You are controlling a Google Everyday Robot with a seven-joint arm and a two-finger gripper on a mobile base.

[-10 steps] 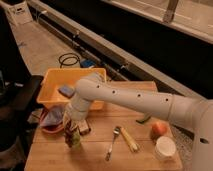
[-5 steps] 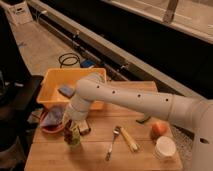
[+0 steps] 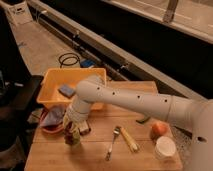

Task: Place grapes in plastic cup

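A: What's moved since the last look?

B: Nothing I can see. Arm (image 3: 135, 100) hasn't shifted, and the table stuff sits as it did a sec ago.

A: OK, run me left to right.

B: Far left on the wooden table (image 3: 100, 160), orange bowl (image 3: 50, 126) w/ a grey cloth (image 3: 54, 116) in it. Behind that, yellow bin (image 3: 55, 82) w/ a blue-grey sponge (image 3: 66, 90) inside. Just right of the bowl, near the front-left part of the table, is the gripper (image 3: 71, 134), pointing down at a slant.

A: Jaws?

B: Can't tell how far apart they are, the wrist covers them. Right at the tip I see greenish translucent plastic, which I take for the plastic cup (image 3: 73, 140), plus a dark reddish bit there, prob the grapes (image 3: 70, 131). Whether they're held or already in the cup, can't tell.

A: Further right?

B: Fork (image 3: 113, 142) mid-table, a yellowish stick-shaped thing (image 3: 129, 139) beside it. Then a green pepper (image 3: 143, 120) peeking from under the arm, an orange-red fruit (image 3: 159, 130), and a white cup (image 3: 165, 148) just in front of the fruit.
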